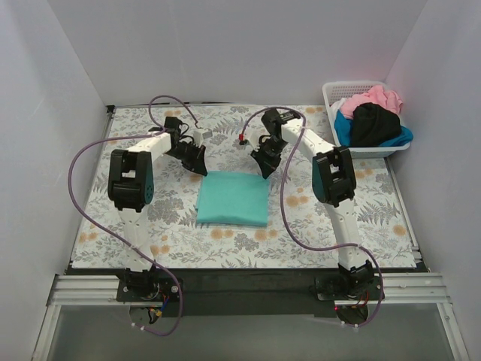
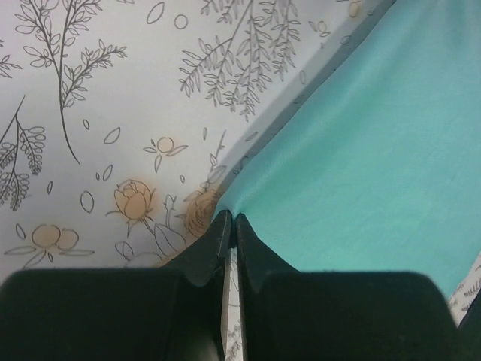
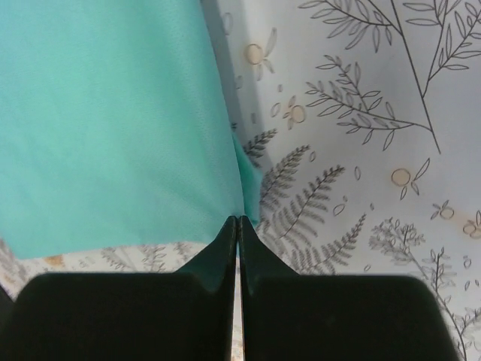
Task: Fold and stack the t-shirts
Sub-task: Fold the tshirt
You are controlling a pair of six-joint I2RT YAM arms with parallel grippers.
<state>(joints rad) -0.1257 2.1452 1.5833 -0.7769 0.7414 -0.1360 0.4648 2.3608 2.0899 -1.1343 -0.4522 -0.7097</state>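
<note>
While arms (image 1: 150, 147) bend inward | left fingers (image 2: 214, 244), right fingers (image 3: 225, 242) closed | t-shirt (image 1: 233, 198) corners

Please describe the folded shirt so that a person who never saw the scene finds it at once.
Look at the middle of the floral cloth. A teal shirt lies there, folded into a flat rectangle; the other shirts, pink, black and blue, sit crumpled in the basket.

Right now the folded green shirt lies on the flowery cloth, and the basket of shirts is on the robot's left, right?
No. The top view shows the white basket at the far right, not the left. The folded green shirt does lie on the flowery cloth.
</note>
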